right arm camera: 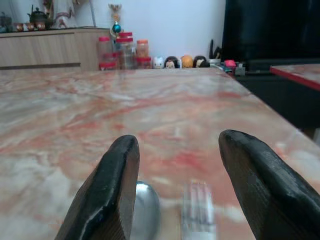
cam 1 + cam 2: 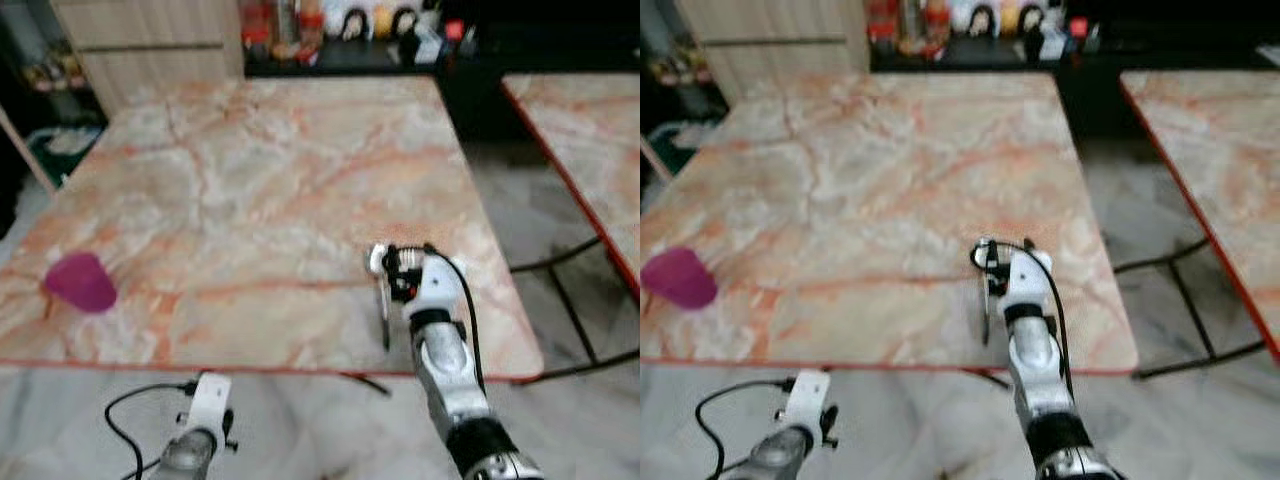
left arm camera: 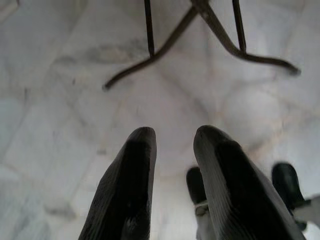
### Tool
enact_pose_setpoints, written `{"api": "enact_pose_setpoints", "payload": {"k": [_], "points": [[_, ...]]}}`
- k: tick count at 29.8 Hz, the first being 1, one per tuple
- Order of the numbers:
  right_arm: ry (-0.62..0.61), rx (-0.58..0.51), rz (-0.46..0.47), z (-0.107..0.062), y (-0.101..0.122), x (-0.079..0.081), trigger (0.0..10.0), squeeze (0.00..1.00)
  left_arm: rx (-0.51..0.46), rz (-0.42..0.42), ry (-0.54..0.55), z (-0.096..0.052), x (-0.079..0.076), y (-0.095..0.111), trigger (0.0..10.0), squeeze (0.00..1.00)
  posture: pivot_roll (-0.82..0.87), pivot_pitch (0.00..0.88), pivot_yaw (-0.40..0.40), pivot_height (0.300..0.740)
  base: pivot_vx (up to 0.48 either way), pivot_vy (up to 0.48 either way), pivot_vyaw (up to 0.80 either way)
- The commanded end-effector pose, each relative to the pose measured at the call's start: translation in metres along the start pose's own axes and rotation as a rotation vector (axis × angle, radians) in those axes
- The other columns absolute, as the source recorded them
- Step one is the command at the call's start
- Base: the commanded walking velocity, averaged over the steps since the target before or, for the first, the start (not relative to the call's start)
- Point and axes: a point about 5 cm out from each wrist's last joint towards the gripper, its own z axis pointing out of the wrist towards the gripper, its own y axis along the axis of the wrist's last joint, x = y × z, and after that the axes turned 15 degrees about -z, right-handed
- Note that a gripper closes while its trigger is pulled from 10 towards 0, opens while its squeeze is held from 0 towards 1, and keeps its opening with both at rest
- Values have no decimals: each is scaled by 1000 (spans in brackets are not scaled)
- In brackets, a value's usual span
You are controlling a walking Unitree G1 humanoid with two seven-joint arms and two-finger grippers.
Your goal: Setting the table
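Your right end effector (image 1: 175,195) hovers wide open and empty over the thin, stiff, slippery metal spoon (image 1: 145,212) and fork (image 1: 198,212) near the pink marble desk (image 2: 280,190) edge; pinch each mid-handle.

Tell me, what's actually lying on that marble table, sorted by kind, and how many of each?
Spoons: 1, between the open right gripper fingers
Forks: 1, beside the spoon
Magenta cups or bowls: 1, standing upright near the table's left edge
Total: 3
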Motion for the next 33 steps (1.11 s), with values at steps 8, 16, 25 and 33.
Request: {"api": "enact_pose_setpoints", "payload": {"k": [8, 16, 25, 33], "points": [[-71, -5, 14, -8, 13, 0, 10000, 0, 22, 5, 22, -3, 10, -7, 10000, 0, -3, 124, 11, 740, 0, 0, 0], [-79, 26, -34, -20, 19, 2, 10000, 0, 35, 15, 20, -5, 11, -12, 10000, 0, -19, 143, 22, 740, 0, 0, 0], [-93, 177, -100, -17, -6, -16, 10000, 0, 37, 30, 11, -5, 10, -12, 10000, 0, -11, 140, 25, 740, 0, 0, 0], [-87, 201, -85, -13, -8, -18, 10000, 0, 34, 29, 14, -5, 11, -11, 10000, 0, -4, 139, 24, 740, 0, 0, 0]]}}
